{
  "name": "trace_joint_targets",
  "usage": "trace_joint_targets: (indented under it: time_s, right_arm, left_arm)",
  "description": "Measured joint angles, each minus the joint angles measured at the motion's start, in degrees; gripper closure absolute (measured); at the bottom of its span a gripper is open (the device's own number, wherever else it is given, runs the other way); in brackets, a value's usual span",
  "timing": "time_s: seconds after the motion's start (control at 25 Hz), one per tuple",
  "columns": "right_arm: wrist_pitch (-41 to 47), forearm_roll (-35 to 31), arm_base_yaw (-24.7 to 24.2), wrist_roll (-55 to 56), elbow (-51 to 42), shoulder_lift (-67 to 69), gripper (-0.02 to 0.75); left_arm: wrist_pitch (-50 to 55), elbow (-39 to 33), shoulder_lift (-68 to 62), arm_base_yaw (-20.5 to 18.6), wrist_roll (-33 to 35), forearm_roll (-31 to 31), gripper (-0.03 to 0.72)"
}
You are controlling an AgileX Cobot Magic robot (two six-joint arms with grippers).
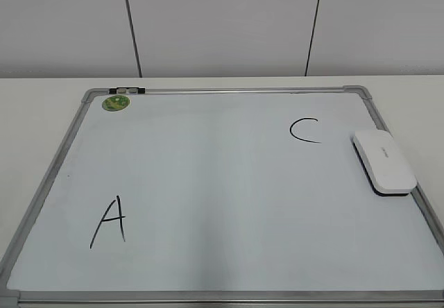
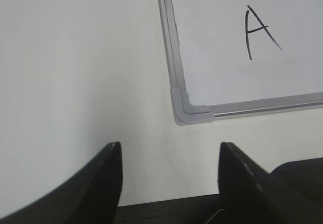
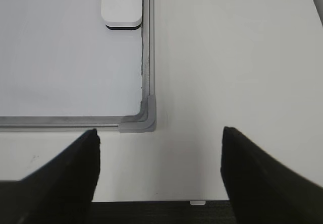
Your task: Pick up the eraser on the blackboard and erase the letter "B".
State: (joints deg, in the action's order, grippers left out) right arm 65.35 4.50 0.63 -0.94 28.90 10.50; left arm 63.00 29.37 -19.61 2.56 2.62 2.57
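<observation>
The white eraser point(image 1: 383, 161) lies flat on the blackboard point(image 1: 208, 183) by its right frame; its near end shows in the right wrist view point(image 3: 122, 8). A black "A" point(image 1: 109, 221) and a black "C" point(image 1: 305, 130) are on the board. No letter "B" shows anywhere on the board. My left gripper point(image 2: 169, 151) is open and empty over the bare table, near the board's front left corner point(image 2: 189, 110). My right gripper point(image 3: 160, 135) is open and empty over the table, just in front of the board's front right corner point(image 3: 144, 118). Neither gripper shows in the exterior view.
A small round green magnet point(image 1: 116, 103) sits at the board's far left corner, with a black and silver clip point(image 1: 127, 90) on the top frame. The white table point(image 1: 41, 100) surrounds the board. A grey panelled wall stands behind.
</observation>
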Motion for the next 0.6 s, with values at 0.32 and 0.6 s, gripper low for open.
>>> trace_joint_targets:
  time_s: [0.32,0.6]
  right_arm:
    - [-0.2,0.0,0.0,0.0,0.0,-4.4,0.164]
    - [-0.2,0.0,0.0,0.0,0.0,-11.3,0.164]
  left_arm:
    - [-0.1,0.0,5.4,-0.5,0.0,0.0,0.251]
    - [0.0,0.0,17.2,-2.4,0.0,-0.1,0.251]
